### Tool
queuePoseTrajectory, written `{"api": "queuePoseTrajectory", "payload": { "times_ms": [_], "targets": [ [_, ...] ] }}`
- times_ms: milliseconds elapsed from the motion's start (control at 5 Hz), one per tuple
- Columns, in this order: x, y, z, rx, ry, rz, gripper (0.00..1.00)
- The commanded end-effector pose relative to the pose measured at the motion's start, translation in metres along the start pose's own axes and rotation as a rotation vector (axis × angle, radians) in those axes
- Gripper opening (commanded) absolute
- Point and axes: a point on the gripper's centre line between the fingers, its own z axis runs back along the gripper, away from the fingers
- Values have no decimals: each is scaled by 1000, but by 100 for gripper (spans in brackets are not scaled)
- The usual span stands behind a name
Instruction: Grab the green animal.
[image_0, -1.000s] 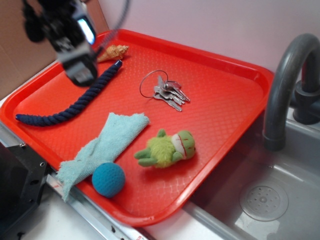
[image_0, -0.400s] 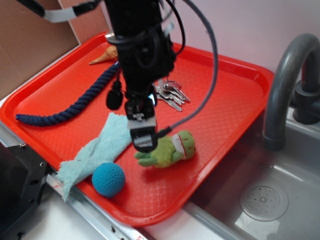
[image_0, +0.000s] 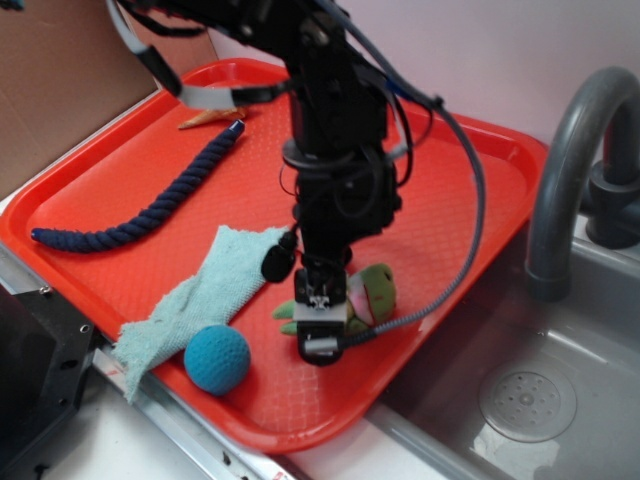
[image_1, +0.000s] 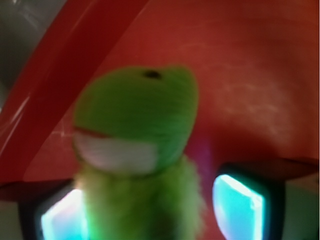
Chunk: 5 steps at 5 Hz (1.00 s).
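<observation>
The green animal (image_0: 372, 292), a small plush frog with a fuzzy lime body and pinkish-white face, lies on the red tray (image_0: 470, 190) near its front right edge. My gripper (image_0: 322, 318) hangs straight down over the frog's body and hides most of it; only the head and two limbs show. In the wrist view the frog (image_1: 137, 130) fills the space between my two fingers (image_1: 239, 205), blurred and close. The fingers stand apart on both sides of its body, with a gap on the right side. The gripper is open.
A teal crocheted ball (image_0: 217, 358) and a light blue cloth (image_0: 200, 295) lie just left of the frog. A dark blue rope (image_0: 140, 212) and a shell (image_0: 205, 118) lie at the back left. A grey faucet (image_0: 565, 170) and sink (image_0: 525, 400) are right of the tray.
My gripper has moved a little sideways and come down over the frog, now straddling its body. The frog has not visibly moved.
</observation>
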Motion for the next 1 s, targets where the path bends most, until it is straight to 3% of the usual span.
{"api": "queuePoseTrajectory", "payload": {
  "times_ms": [0, 400, 600, 800],
  "targets": [
    [3, -16, -20, 47, 39, -84, 0],
    [2, -21, -25, 83, 64, -87, 0],
    [-20, -9, 23, 218, 16, 105, 0],
    [-53, 14, 71, 202, -167, 257, 0]
  ]
}}
